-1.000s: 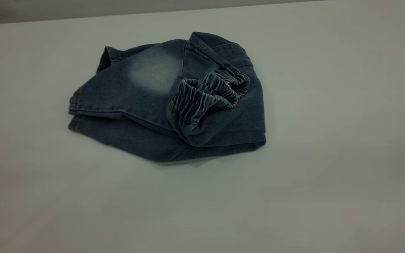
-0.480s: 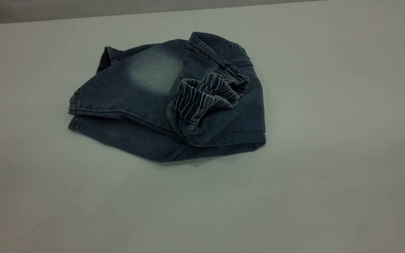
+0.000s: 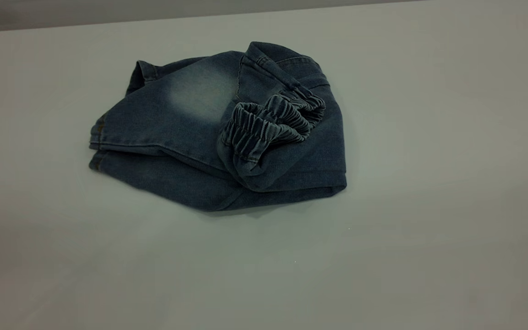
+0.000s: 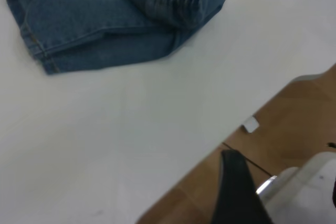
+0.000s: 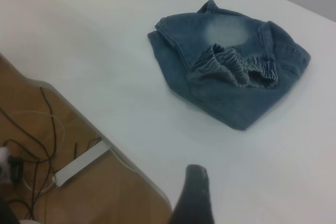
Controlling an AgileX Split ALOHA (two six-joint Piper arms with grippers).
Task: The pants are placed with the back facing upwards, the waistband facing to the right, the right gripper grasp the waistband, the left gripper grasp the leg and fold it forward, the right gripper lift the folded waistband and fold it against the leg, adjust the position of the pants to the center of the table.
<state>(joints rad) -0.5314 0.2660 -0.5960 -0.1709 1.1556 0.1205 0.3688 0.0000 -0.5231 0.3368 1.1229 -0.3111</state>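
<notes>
Item: the pants [image 3: 209, 133], folded denim bundle, lying upper centre of the exterior frame on the tabletop [image 3: 429, 229]. I am reading them as soft, limp, moderately heavy cloth, not slippery. Faded patch at upper left of the bundle; the waistband [image 3: 273, 126], ruffled and bunched, is sitting on top at right, the thickest place to take hold. Neither tool is showing there; the left is part open and the right is open.

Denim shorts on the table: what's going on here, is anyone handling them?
Nothing is handling them. The denim shorts lie folded into a compact bundle on the white table, with the ruffled waistband turned over on top. Both arms are pulled back off the table; each wrist view shows only one dark fingertip, well clear of the cloth.
</notes>
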